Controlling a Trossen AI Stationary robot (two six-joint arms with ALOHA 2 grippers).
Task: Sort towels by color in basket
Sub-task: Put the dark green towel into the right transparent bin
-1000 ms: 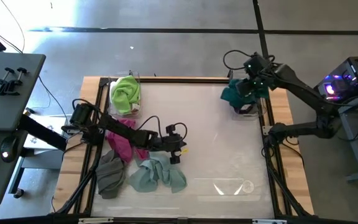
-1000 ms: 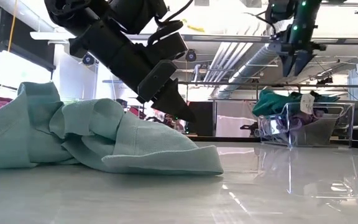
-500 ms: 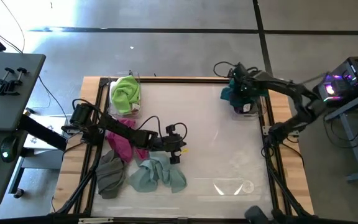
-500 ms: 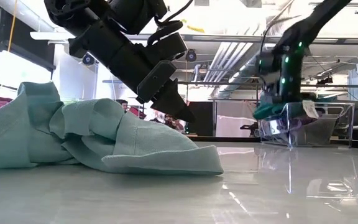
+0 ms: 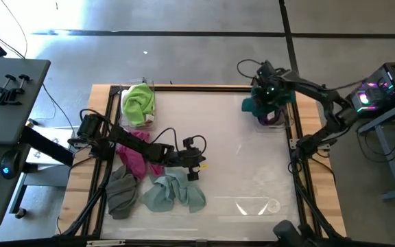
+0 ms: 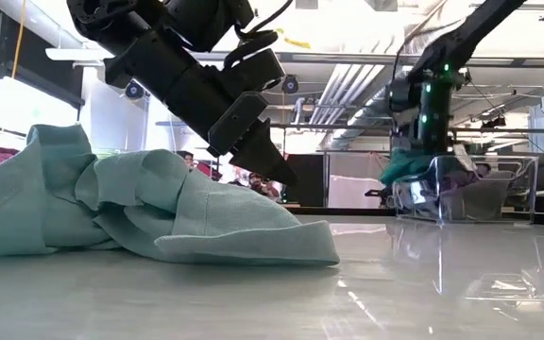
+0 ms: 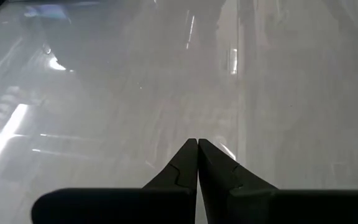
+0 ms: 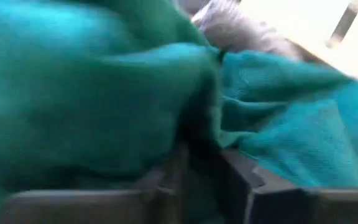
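The right gripper [image 5: 265, 103] pinches the dark green towel [image 5: 254, 105], bunched, axis unclear, over the basket [image 6: 499, 194]; left gripper [image 7: 197, 163] shut, empty.

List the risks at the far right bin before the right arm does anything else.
1. The dark green towel hangs over the clear bin's edge, so it may slide out onto the table.
2. The right tool is pressed into that towel, so lifting away could drag it back out.
3. The light bin might shift if the arm pushes sideways.
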